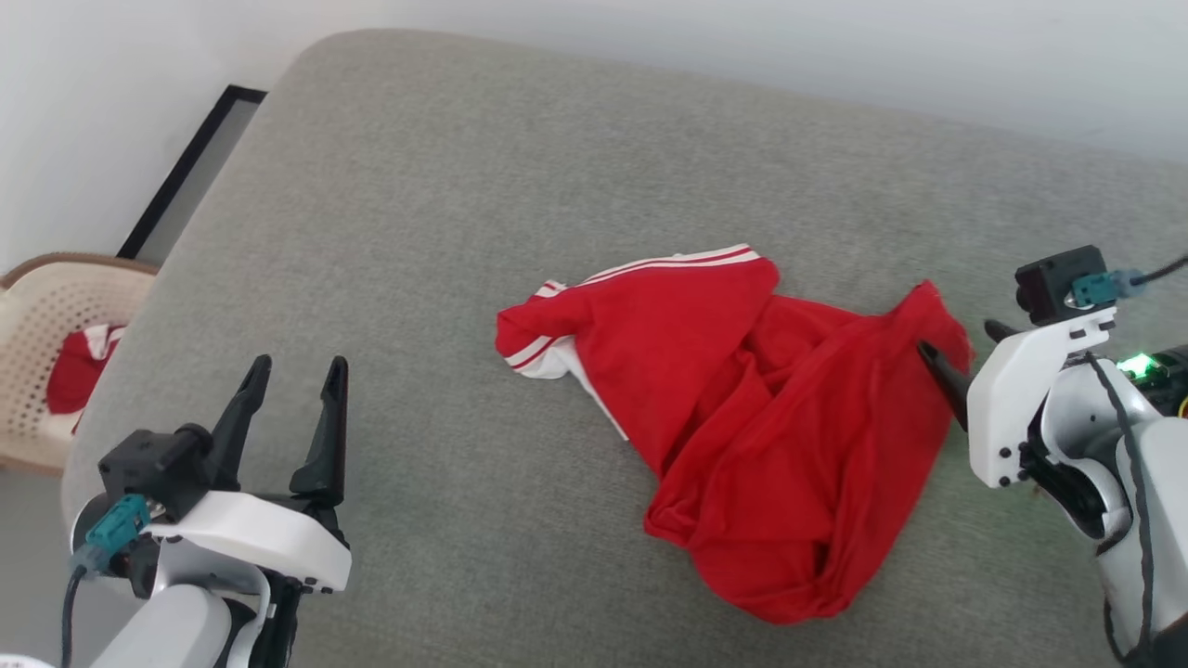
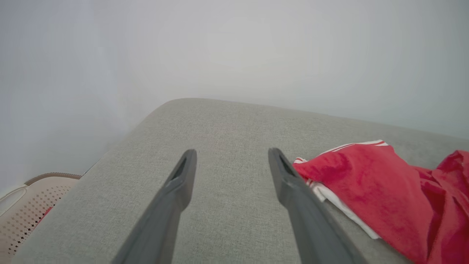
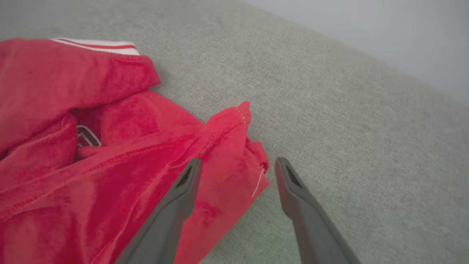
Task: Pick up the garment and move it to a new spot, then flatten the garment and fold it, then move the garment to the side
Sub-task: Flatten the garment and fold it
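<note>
The garment (image 1: 742,417), a soft red jersey shirt with white sleeve panels and red-and-white striped trim, lies crumpled a little right of the middle of a broad grey woven-fabric upholstered cushion (image 1: 418,232). Its striped trim is on the far side and a white sleeve panel shows at its left edge. In the right wrist view a bit of dark, white-outlined print (image 3: 86,135) shows inside a fold of the shirt (image 3: 91,165). The right hand (image 1: 961,341) is at the shirt's right edge with its two long dark fingers spread wide and nothing gripped. In its own view (image 3: 238,161) one finger lies over the red cloth and the other over bare grey fabric, with a stitched corner of the hem between them; whether a finger touches the cloth cannot be told. The left hand (image 1: 301,364) stands at the cushion's near left, well apart from the shirt, fingers wide apart and empty (image 2: 231,152). A beige perforated plastic laundry basket (image 1: 56,306) sits off the cushion's left edge, holding red-and-white cloth (image 1: 79,366).
</note>
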You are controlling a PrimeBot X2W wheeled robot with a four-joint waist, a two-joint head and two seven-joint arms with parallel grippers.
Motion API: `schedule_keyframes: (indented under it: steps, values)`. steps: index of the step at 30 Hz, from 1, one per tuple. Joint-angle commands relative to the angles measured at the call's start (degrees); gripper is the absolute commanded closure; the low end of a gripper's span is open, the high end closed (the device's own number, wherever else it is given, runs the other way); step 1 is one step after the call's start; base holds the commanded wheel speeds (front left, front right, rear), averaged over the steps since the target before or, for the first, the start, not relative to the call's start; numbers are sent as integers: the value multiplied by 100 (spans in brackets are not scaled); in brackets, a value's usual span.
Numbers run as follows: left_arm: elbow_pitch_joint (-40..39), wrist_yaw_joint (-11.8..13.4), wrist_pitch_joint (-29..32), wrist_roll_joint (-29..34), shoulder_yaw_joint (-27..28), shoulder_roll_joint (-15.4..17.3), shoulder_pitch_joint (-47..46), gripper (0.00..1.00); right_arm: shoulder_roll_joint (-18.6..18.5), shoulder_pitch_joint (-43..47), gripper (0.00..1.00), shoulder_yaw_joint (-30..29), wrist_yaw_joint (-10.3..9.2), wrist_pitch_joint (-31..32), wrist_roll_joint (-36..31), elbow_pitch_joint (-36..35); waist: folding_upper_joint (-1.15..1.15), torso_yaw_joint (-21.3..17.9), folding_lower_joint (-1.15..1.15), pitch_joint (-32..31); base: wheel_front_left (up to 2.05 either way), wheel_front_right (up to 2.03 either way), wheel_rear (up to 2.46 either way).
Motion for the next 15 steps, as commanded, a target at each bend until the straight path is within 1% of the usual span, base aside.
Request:
schedule_keyframes:
  steps: [1,6,11,12,13,15]
  values:
    - [-13,-43,-37,80,107,-83,100,0,-85,-89,0,140,-3,128,-24,124,0,78,0,48,0,0,0]
    - [6,-230,-38,339,508,-398,310,0,-149,-354,0,516,-4,365,297,789,0,194,0,115,0,0,0]
    - [76,-431,-37,640,873,-699,463,0,-36,-618,0,759,-4,214,517,1647,0,260,0,136,0,0,0]
    - [86,-476,-38,701,940,-757,479,0,-3,-677,63,827,-4,169,598,1755,0,265,0,138,0,0,0]
    - [93,-509,-37,736,1021,-828,490,0,-3,-743,100,893,-3,130,649,1844,0,266,0,137,0,0,0]
    - [86,-587,-35,860,1223,-960,548,0,-38,-839,100,1058,-3,89,788,1942,0,250,0,118,0,0,0]
